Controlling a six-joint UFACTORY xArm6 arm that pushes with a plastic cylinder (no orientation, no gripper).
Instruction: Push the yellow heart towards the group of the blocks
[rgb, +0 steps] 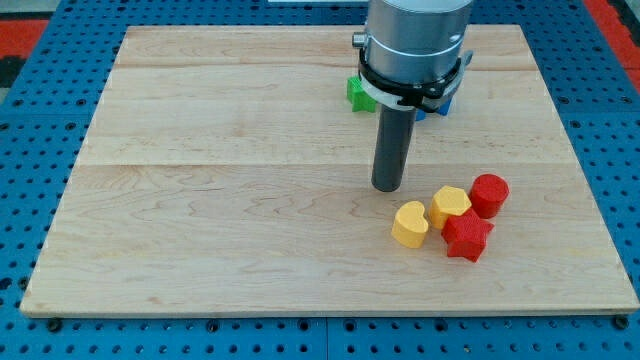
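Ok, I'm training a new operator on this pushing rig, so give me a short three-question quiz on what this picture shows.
1. True or false: my tip is touching the yellow heart.
2. Which block lies nearest the view's right? A) red cylinder B) red star C) yellow hexagon
3. Which two colours of block peek out from behind the arm near the board's top edge?

Key
1. False: my tip stands just up and left of the heart, with a gap.
2. A.
3. Green and blue; their shapes are mostly hidden.
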